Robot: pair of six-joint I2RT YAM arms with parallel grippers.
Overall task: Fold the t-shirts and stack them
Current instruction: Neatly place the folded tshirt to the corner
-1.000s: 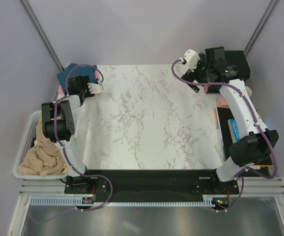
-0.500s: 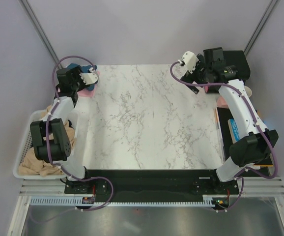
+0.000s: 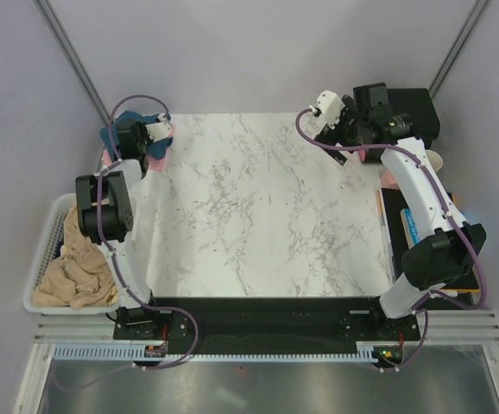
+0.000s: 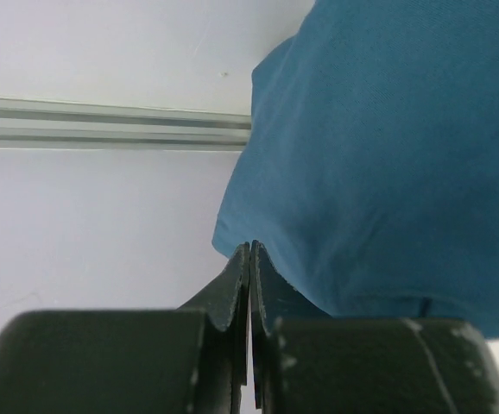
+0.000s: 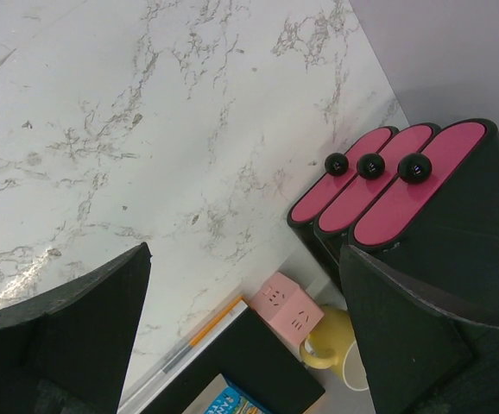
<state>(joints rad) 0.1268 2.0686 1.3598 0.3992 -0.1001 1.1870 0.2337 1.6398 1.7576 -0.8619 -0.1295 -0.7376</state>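
Teal-blue t-shirt [image 3: 111, 138] sits bunched at the far-left corner of the table [image 3: 258, 216], with the pink t-shirt [image 3: 156, 159] beneath it. The left gripper [image 4: 249, 254] is pressed shut with its tips at the teal hem — whether any cloth is pinched I cannot tell. The right gripper [image 5: 241, 328] hangs spread wide over the far-right corner — holding nothing.
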